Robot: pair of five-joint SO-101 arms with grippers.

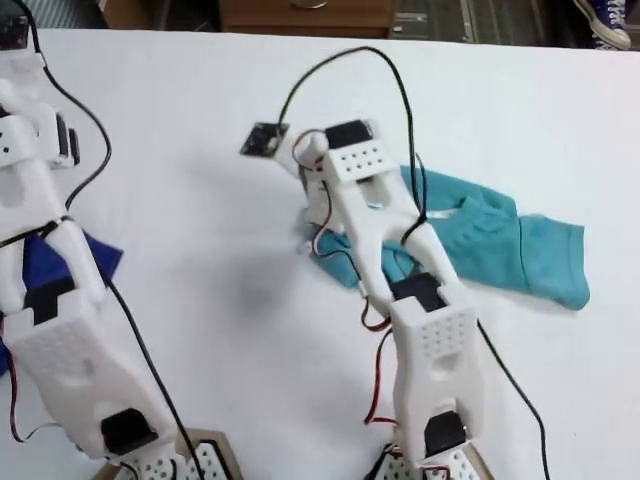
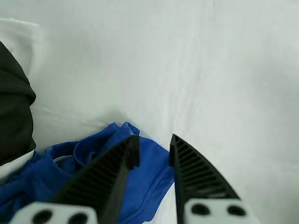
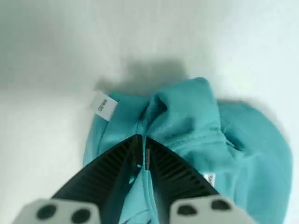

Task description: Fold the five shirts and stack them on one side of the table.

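Task judged early: no neat folded stack could be made out on the table, and both shirts within reach of the claws lay unfolded. Right claw was closed, jaws nearly meeting, pinching a ridge of the teal shirt right at its tips. Just past the tips, the cloth rose in a rumpled hump with a seamed edge, and a small white label stuck out to one side. From the high view, the rest of that shirt trailed away from the claw, flat but creased, with a sleeve or hem at the far end. Left claw stood partly open with a clear gap between its jaws and appeared to hold nothing. The blue shirt lay directly under it, bunched and wrinkled, its edge showing in the gap and just beyond the tips. A dark garment lay a little way off beside the blue one, whether folded could not be told. Probably the teal shirt was being lifted or dragged for its fold; folding and stacking of the rest remained.
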